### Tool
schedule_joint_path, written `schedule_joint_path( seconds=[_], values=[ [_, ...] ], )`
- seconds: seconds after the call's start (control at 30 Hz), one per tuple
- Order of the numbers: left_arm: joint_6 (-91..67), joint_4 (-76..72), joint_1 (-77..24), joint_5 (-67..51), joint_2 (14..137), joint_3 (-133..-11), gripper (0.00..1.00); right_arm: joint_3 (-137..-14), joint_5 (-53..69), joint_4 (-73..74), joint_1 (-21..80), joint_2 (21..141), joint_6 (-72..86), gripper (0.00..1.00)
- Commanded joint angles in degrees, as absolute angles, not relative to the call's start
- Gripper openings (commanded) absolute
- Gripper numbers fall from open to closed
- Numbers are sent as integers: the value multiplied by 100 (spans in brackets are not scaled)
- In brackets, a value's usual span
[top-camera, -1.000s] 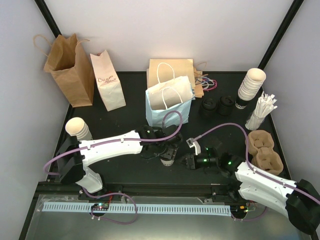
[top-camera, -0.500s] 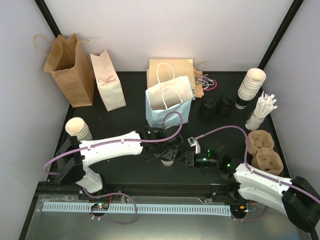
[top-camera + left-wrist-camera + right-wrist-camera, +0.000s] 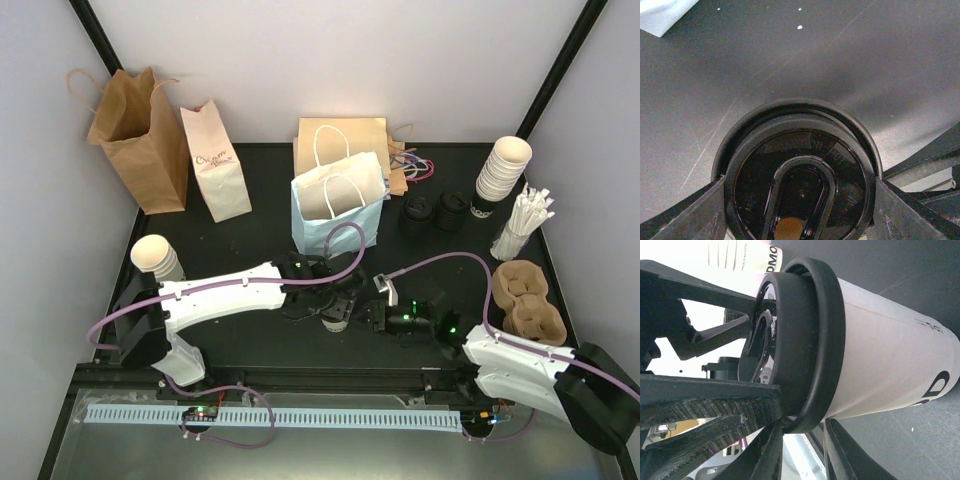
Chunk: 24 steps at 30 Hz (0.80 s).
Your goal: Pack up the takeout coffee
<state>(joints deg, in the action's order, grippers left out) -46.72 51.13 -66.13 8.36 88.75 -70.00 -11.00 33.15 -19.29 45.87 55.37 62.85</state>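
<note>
The takeout coffee (image 3: 336, 320) is a cream-white cup with a black lid, standing on the black table in front of the blue bag. In the left wrist view its lid (image 3: 800, 170) fills the lower half. My left gripper (image 3: 334, 304) is shut on it, and its fingers (image 3: 702, 212) press both sides of the lid. In the right wrist view the cup wall (image 3: 885, 355) shows dark print near the base. My right gripper (image 3: 805, 427) comes in from the right, its narrow jaws pinching the lid's rim (image 3: 827, 340). From above, the right gripper (image 3: 368, 318) touches the cup's right side.
A light blue handled bag (image 3: 338, 212) stands open just behind the cup, with a flat brown bag (image 3: 340, 135) behind it. A brown bag (image 3: 135, 125) and a white bag (image 3: 215, 160) stand far left. Cup stacks (image 3: 500, 170) (image 3: 155, 258), loose lids (image 3: 435, 212), straws (image 3: 525, 225) and pulp carriers (image 3: 525, 300) are also here.
My right arm has shifted only slightly beside the cup, and its jaws have narrowed onto the lid's rim. The left arm and the cup have stayed put.
</note>
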Motion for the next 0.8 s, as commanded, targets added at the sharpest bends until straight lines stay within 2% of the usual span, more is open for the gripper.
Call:
schedule_joint_path(
  seconds=[0.0,0.27,0.43,0.5,0.63,0.77],
  values=[
    [-4826,5243,-6678,449,9255,-6820,66,-865,2916,-2271,4651,5582,6680,26],
    [-4795,5212,-6688,431,9337,-6842,66,-895,2374,-1150,4732,5632,6647,21],
    [-4771,5211,-6683,447,9345,-6844,66,-811,2482,-1068,4802,5531,6555,21],
    [-4765,5248,-6681,492,9344,-6853,66,-909,2567,-941,4803,5286,6335,25],
    [-4739,5337,-6680,587,9326,-6865,66,-1412,2449,39,4797,4567,5603,42],
    [-4679,5359,-6679,605,9333,-6901,66,-1759,1877,1305,4797,3968,5026,49]
  ],
)
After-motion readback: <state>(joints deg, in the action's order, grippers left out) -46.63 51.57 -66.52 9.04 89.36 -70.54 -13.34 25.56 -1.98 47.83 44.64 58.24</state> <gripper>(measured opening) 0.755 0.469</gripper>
